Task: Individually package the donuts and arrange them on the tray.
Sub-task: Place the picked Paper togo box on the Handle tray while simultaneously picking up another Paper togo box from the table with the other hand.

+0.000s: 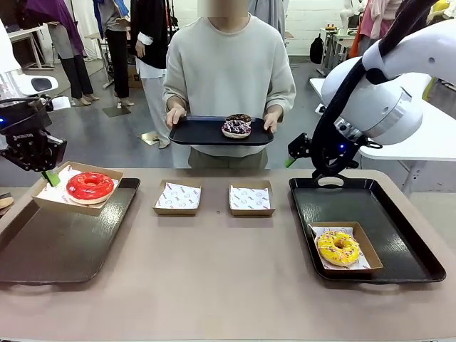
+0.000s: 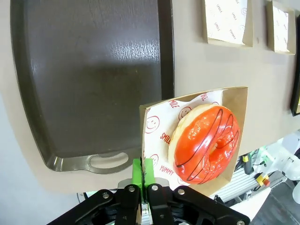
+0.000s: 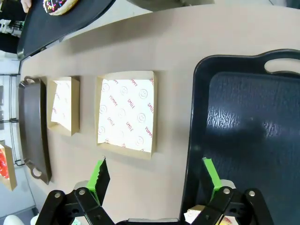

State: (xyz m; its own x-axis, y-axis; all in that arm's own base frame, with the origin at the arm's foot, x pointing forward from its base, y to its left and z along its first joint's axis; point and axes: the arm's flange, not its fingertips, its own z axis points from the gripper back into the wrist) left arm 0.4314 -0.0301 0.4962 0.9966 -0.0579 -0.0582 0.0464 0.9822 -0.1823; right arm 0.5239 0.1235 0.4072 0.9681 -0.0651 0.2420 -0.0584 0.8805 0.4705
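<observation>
The left pincer point(image 2: 143, 171) is clamped, green pads together, on the near edge of a carton point(image 2: 243, 103) lined with printed paper; the red donut point(image 2: 204, 143) lies in it, leaning toward the far wall. In the front view this carton sits at the middle left of the frame, over the far corner of the left-hand tray point(image 1: 64, 242) and overhanging its rim. To set it down well, I judge the carton should go inward past the rim, be kept level so the donut does not slide, and be released only once its base lies flat on the tray floor. The right pincer point(image 3: 154, 173) is spread wide with nothing in it, above the far edge of the right-hand tray point(image 1: 399, 235), where the yellow donut point(image 1: 338, 247) already sits in its own carton point(image 1: 367, 239) at the lower right. Two empty lined cartons point(image 1: 177, 197) wait mid-bench point(image 1: 228, 285). At top centre a person holds a dark tray point(image 1: 199, 132) carrying the purple-white iced donut point(image 1: 236, 128) and, behind it, the dark chocolate donut point(image 1: 239, 117).
</observation>
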